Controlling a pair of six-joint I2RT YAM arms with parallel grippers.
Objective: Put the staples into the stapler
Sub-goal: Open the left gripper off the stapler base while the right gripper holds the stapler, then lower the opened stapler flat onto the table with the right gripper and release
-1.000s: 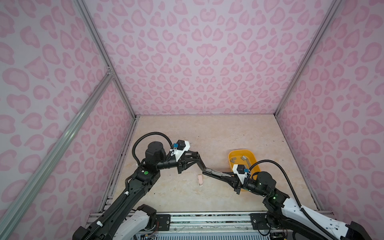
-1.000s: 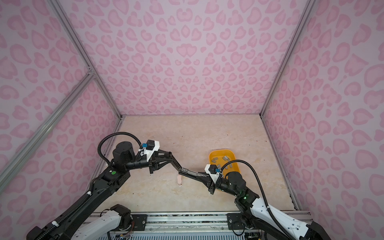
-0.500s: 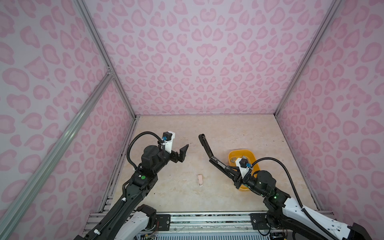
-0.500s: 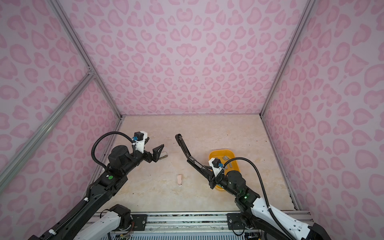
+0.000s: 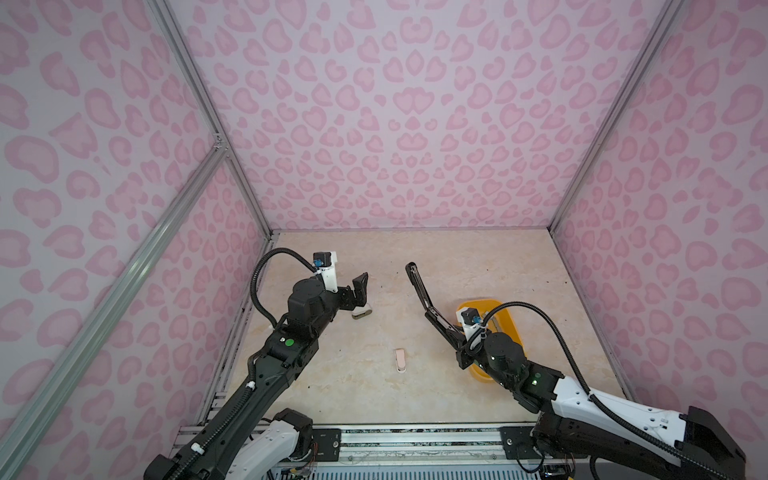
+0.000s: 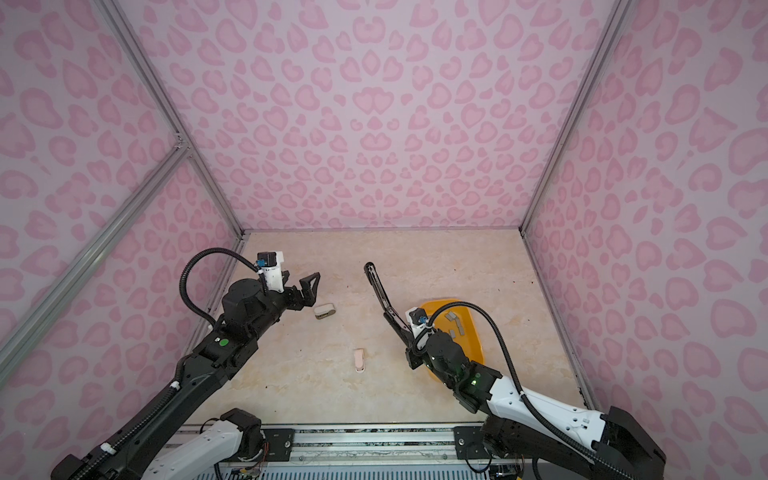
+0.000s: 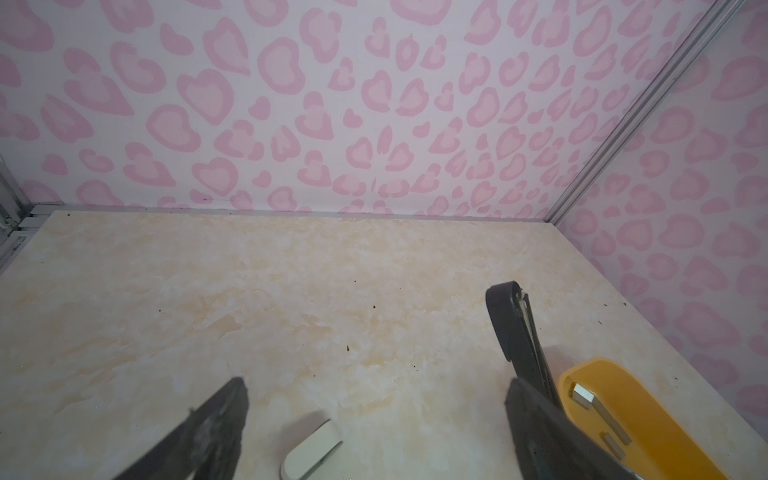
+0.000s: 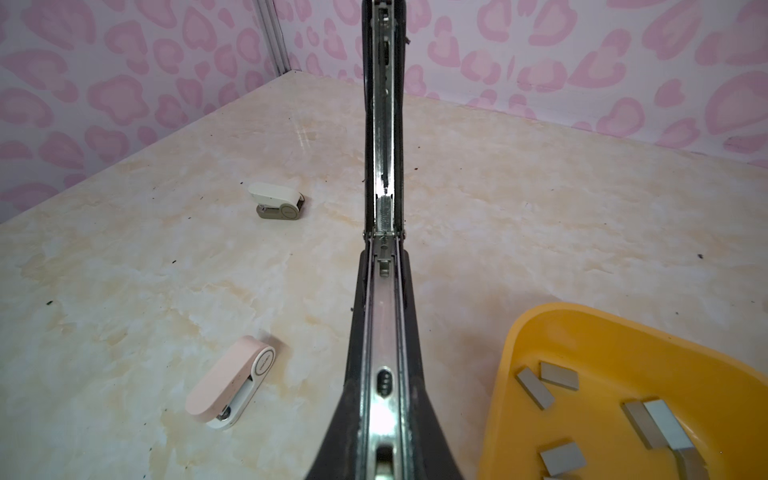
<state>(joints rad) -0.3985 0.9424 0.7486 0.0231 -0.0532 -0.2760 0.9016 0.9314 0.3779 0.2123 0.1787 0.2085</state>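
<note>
Left end effector [image 6: 313, 287] is hanging open near the white stapler [image 5: 361, 312]. Right end effector [image 5: 451, 334] is gripping the opened black stapler [image 8: 380, 291] beside the tray [image 8: 536, 332] holding staples [image 8: 559, 376].

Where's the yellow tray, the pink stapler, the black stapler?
yellow tray [image 8: 582, 345], right wrist view, inner wall.
pink stapler [image 8: 226, 382], right wrist view, pink cover.
black stapler [image 8: 384, 320], right wrist view, metal channel.

i'm running a robot lab test cell: pink leopard-print panels [image 5: 395, 124] box in three sides, bare aluminium frame posts [image 5: 249, 195] hold the corners, and my left arm [image 5: 286, 353] and right arm [image 5: 582, 399] mount on a metal rail [image 5: 415, 436] fronting the marble-look table [image 5: 478, 257].
</note>
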